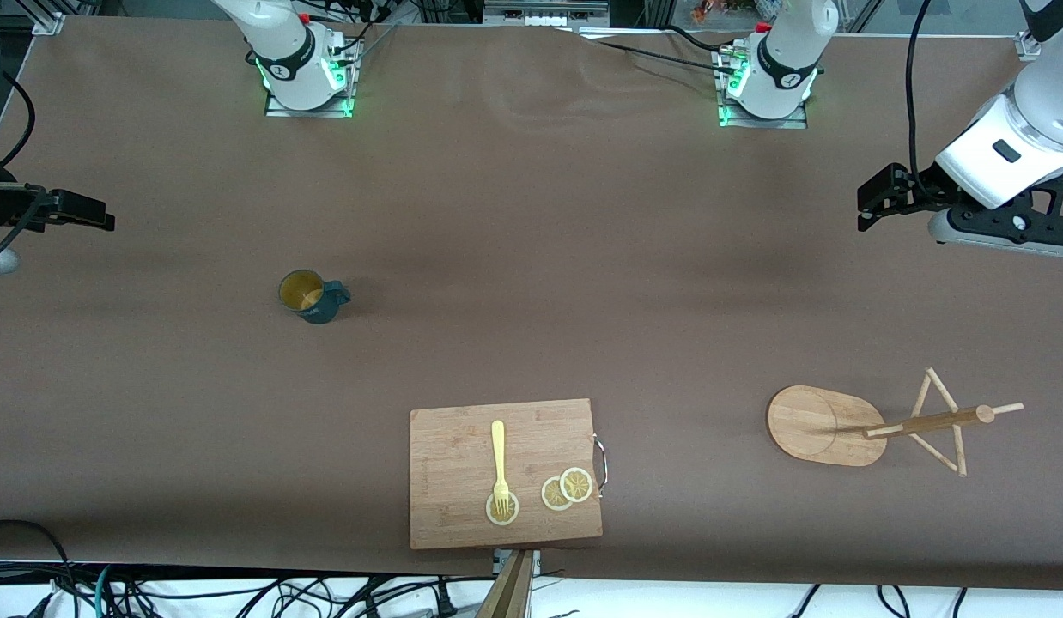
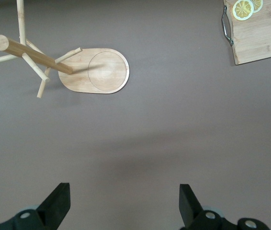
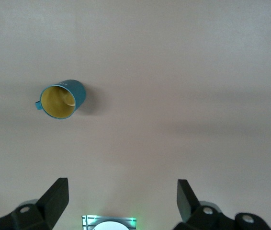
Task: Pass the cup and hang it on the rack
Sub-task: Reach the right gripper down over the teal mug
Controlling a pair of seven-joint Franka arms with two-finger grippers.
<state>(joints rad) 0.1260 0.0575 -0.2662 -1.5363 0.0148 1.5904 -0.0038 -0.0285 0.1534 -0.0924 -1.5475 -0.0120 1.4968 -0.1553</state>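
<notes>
The right claw (image 3: 121,199) hangs at the right arm's end of the table (image 1: 531,215), fingers spread and empty. The teal cup (image 1: 312,295) stands upright on the table toward that end. Nearer the front camera lies a cutting board (image 1: 450,455) with a yellow fork (image 1: 499,463) and lemon slices (image 1: 567,489). The bamboo rack (image 1: 828,425) stands toward the left arm's end. The left claw (image 2: 123,201) hovers there, spread and empty.
</notes>
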